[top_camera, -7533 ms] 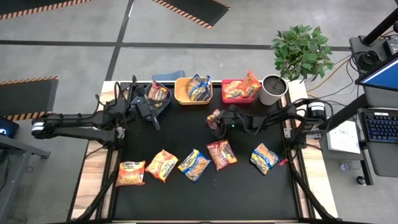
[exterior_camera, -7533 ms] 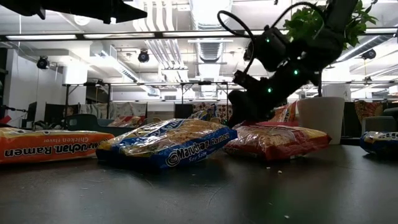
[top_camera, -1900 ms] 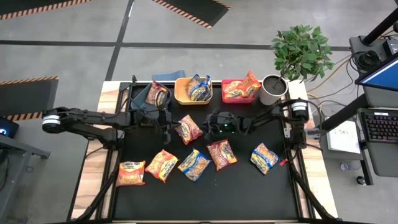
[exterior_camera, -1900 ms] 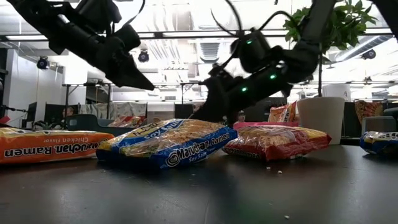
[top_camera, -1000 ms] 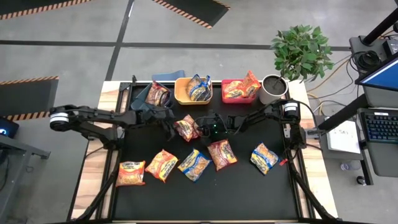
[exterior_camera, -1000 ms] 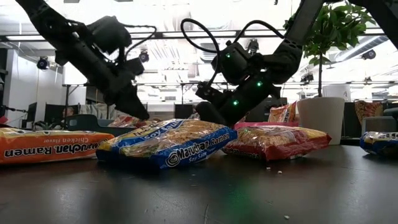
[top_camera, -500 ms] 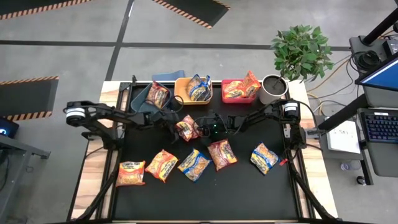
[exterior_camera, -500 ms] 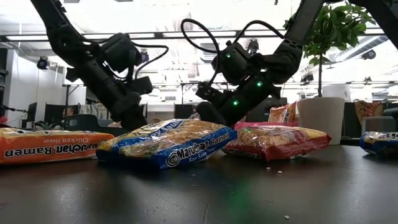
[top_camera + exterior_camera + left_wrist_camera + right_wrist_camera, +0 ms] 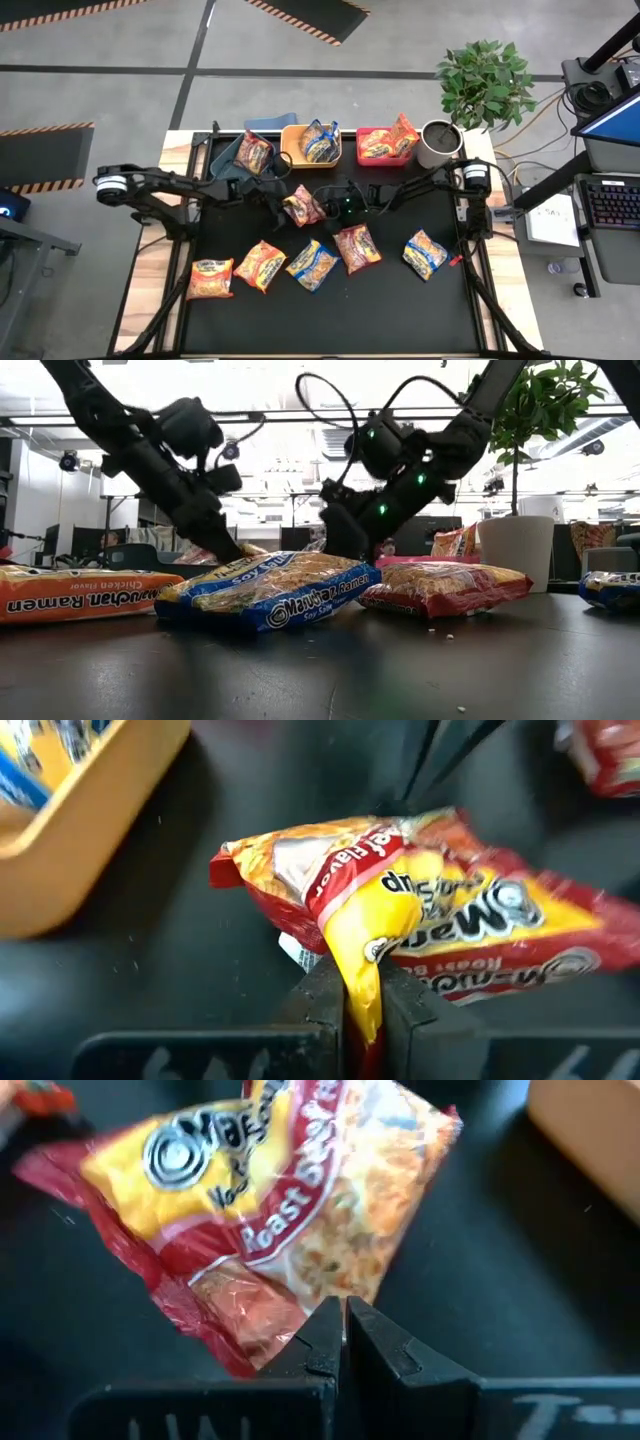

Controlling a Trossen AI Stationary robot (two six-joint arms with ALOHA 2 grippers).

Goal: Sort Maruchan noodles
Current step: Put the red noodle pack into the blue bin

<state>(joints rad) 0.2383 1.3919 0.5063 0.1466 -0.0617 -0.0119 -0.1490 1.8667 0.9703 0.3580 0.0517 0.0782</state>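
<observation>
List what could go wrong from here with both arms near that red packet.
1. Only the left gripper is shut on the red Roast Beef packet; the right gripper, close beside it, could knock it.
2. The left jaws pinch only a folded yellow edge, so it may slip out.
3. The arms are close together near the yellow bin; a lift could bump it.

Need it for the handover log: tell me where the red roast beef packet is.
High view: red roast beef packet mid-table, below the yellow bin, pinched by left claw, with right claw close beside it.
</observation>
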